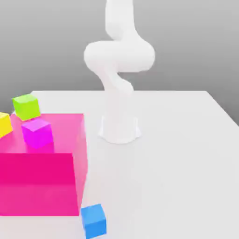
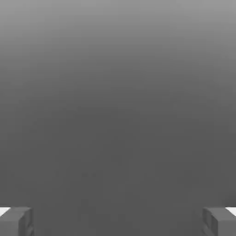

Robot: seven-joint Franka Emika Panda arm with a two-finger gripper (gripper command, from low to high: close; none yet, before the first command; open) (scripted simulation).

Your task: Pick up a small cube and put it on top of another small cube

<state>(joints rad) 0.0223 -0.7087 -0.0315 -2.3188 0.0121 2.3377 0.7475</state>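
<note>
1. Exterior view: the white arm [image 1: 119, 79] stands on a white table [image 1: 177, 154]. On a pink block [image 1: 42, 182] at the left sit green [image 1: 26, 106], yellow [image 1: 4, 124] and magenta [image 1: 37, 132] cubes. A blue cube [image 1: 93, 220] lies on the table by the block's near corner.
2. Hand view: the gripper [image 2: 118, 221] is spread wide, holding nothing; its grey fingertips [image 2: 16, 221] frame plain grey.

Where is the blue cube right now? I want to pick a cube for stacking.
In the exterior view, the blue cube sits on the white table at lower left, just off the near right corner of the big pink block.
</note>
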